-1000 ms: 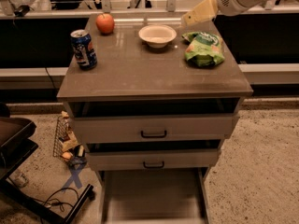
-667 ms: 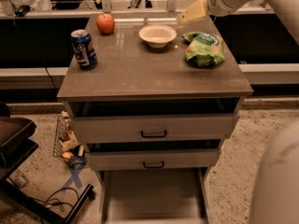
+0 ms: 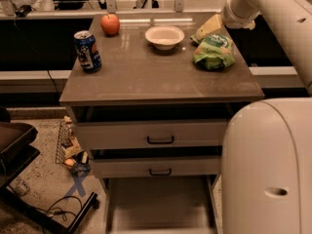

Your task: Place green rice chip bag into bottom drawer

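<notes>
The green rice chip bag [image 3: 213, 51] lies crinkled on the right side of the cabinet top. My gripper [image 3: 206, 28] hovers just behind and above the bag, at the end of the white arm that comes in from the upper right. The bottom drawer [image 3: 160, 204] is pulled open below the two upper drawers, and its flat floor shows bare.
A white bowl [image 3: 165, 36], a red apple [image 3: 110, 24] and a blue soda can [image 3: 87, 51] stand on the cabinet top [image 3: 146, 77]. My white arm body [image 3: 268, 169] fills the lower right. A dark chair base [image 3: 19, 155] and floor clutter [image 3: 70, 147] sit at left.
The arm has swung in so its body now fills the lower right. The gripper has dropped closer to the green bag. The bag has not moved.
</notes>
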{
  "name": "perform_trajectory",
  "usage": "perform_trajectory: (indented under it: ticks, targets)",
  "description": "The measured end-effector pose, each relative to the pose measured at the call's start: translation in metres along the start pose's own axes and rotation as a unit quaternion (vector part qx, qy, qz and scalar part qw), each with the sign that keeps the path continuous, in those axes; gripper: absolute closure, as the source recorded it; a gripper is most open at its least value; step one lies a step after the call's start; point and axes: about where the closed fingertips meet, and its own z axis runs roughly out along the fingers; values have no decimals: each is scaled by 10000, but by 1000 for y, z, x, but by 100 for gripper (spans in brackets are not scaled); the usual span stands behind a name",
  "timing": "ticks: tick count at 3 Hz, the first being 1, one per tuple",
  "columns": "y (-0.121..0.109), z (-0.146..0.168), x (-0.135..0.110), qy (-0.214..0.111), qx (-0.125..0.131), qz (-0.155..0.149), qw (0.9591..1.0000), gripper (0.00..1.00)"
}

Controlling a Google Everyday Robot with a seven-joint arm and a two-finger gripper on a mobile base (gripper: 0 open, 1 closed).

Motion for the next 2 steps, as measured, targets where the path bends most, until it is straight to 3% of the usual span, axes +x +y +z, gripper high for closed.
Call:
perform_trajectory:
  ticks: [1, 2]
  targets:
    - [-14, 15, 22, 387, 47, 228, 9990, 0]
    - [6, 39, 47, 767, -422, 320, 9956, 2]
